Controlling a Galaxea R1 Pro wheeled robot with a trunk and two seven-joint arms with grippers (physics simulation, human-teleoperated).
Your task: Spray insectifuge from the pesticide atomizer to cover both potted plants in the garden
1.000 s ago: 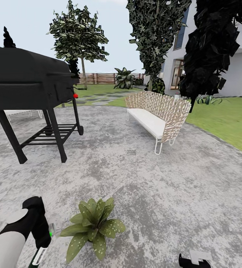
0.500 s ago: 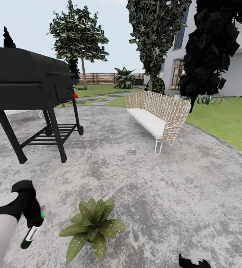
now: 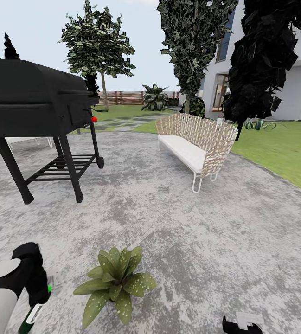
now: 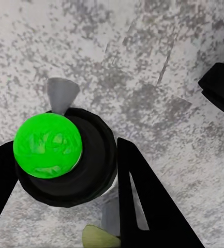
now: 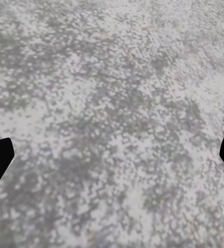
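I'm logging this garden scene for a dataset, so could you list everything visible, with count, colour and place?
Barbecue grill: one, black, on the patio at left.
Bench: one, woven beige back and white seat, on the patio right of centre.
Potted plant: one, green with pale speckles, on the patio near the robot.
Patio: one, mottled grey, round.
Lawn: green, at right and behind the patio.
Trees: several, dark-leaved, along the back.
Fence: brown, slatted, far back.
House: white, at far right.
Pesticide atomizer: one, dark green, in the left tool.
Left tool: black, shut on the atomizer, left of the plant.
Right tool: black and white, fingers apart over bare paving.
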